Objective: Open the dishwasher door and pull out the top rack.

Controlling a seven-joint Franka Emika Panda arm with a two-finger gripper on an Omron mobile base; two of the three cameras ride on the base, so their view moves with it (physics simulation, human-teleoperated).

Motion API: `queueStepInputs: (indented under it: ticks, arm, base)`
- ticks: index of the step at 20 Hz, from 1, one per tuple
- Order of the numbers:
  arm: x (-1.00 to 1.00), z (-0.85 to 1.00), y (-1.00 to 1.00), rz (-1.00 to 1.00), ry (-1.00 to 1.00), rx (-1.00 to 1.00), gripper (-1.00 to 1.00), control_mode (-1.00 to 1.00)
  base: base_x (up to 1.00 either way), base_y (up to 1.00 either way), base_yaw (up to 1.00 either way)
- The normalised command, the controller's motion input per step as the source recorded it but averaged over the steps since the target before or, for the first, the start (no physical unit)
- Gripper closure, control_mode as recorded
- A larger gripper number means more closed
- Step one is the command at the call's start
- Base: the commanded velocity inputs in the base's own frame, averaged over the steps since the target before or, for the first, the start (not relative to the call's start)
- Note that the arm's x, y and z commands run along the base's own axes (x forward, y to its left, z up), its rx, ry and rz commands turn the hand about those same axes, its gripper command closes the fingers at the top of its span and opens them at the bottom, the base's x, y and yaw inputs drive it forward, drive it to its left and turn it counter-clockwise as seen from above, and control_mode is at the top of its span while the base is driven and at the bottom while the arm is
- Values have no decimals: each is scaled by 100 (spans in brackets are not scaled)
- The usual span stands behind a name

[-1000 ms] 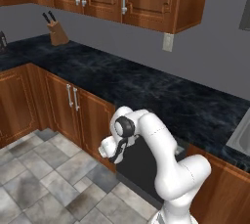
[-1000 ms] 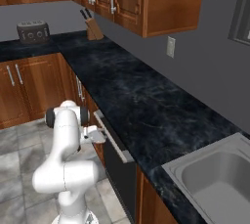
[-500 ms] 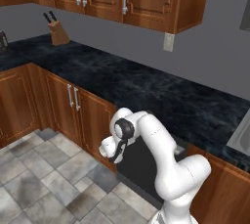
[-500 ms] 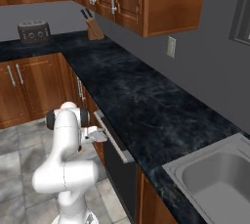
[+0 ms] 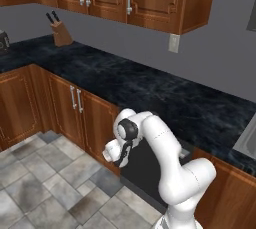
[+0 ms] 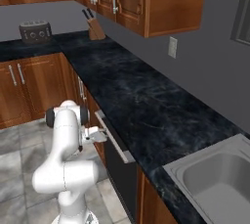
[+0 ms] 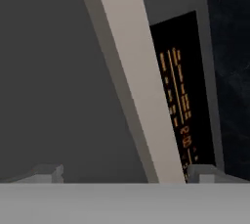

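Observation:
The dishwasher door [image 5: 146,169] is a dark grey panel under the black counter, and it stands closed. Its long silver bar handle [image 6: 114,138] runs along its top edge. In the hand view the handle [image 7: 131,71] crosses the picture slantwise, just ahead of the fingertips [image 7: 49,172], with the black control strip [image 7: 178,91] beside it. My gripper [image 6: 101,134] is open and level with the handle's left half, close in front of it, with nothing between the fingers. In the left base view the gripper [image 5: 121,160] faces the door's upper left corner. The top rack is hidden behind the closed door.
Brown wooden cabinet doors [image 5: 75,113] flank the dishwasher on the left. A knife block [image 5: 61,33] and a toaster [image 6: 35,31] stand far back on the counter. A steel sink [image 6: 219,179] lies to the right. Tiled floor [image 5: 45,188] spreads in front.

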Motion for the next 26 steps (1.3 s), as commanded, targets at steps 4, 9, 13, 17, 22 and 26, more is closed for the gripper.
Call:
queueStepInputs:
  ticks: [4,9,13,17,22,26]
  arm:
    - [-14,27,-70,26,2,17,-100,-100]
    - [-18,51,-58,17,6,13,-100,-100]
    - [-12,75,-36,3,11,5,-100,-100]
    - [-1,57,-34,0,12,0,-100,-100]
    - [0,2,-38,0,17,0,-100,-100]
    - [5,-17,-18,0,5,-5,100,-100]
  base:
    - [0,0,0]
    - [0,0,0]
    - [0,0,0]
    - [0,0,0]
    - [0,0,0]
    - [0,0,0]
